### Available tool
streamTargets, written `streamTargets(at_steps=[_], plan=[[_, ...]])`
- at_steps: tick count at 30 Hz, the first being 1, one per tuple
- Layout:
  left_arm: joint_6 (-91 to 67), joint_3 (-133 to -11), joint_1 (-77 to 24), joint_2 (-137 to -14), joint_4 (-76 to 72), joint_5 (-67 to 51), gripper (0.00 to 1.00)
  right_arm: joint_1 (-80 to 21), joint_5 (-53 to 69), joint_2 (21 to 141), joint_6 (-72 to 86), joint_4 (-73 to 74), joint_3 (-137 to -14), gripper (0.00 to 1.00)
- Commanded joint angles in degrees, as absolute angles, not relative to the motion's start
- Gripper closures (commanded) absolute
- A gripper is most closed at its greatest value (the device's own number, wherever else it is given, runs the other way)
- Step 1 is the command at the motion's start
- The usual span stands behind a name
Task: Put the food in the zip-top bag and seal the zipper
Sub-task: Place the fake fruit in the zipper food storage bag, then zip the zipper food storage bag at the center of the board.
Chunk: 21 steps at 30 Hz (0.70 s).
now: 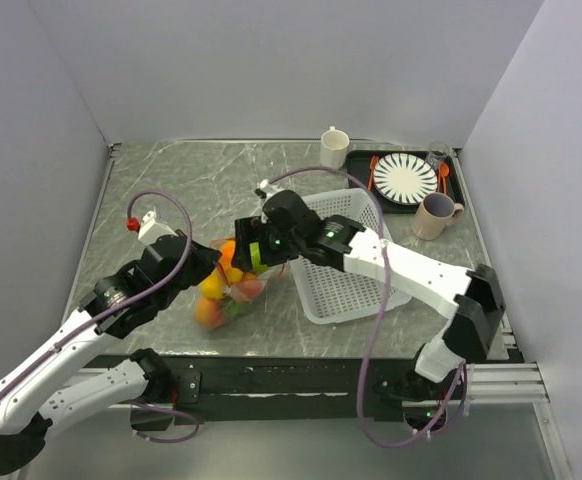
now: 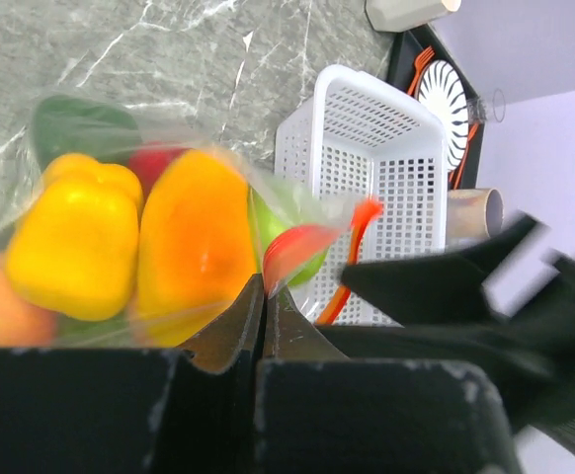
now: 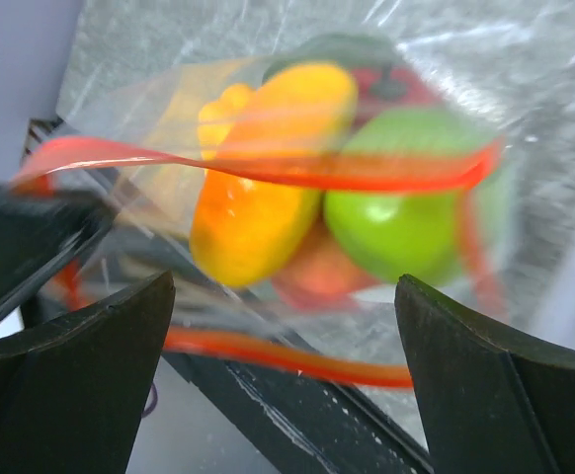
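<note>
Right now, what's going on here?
The left gripper is pinched shut on the edge of the zip-top bag, with the toy food already inside. The right gripper hangs open facing the bag's mouth, where the zipper has its two strips apart, so it is not yet sealed.

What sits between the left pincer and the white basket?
The zip-top bag holding the food, and the open right pincer at its mouth; top view.

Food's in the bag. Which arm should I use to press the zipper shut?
Right. The right gripper is open and faces the zipper on the zip-top bag. The left gripper is shut on the bag's edge, probably best kept there as the anchor.
</note>
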<state>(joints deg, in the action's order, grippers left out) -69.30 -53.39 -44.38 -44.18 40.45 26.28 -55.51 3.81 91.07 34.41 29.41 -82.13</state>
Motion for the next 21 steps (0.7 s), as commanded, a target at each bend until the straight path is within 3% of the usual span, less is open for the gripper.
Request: streamTargets(at_steps=[1, 5, 9, 13, 21], plan=[[-71.28, -54.67, -44.21, -41.31, 38.06, 28.21, 0.99, -55.63, -3.93, 81.84, 34.09, 32.42, -82.27, 0.00], [-71.63, -53.26, -44.21, -40.25, 37.36, 27.51, 0.99, -55.37, -10.86, 75.60, 37.25, 35.06, -77.09, 0.00], [-72.07, -52.65, -44.21, -40.61, 37.27, 26.90, 0.99, -53.88, -11.25, 69.09, 40.07, 32.26, -68.83, 0.09], [-72.33, -51.42, -44.12, -39.99, 36.21, 26.28, 0.99, -53.44, -8.09, 71.01, 39.47, 31.55, -66.79, 0.33], [-72.42, -50.28, -44.12, -40.25, 36.12, 25.84, 0.99, -53.35, -3.08, 79.18, 39.64, 28.12, -67.23, 0.41]])
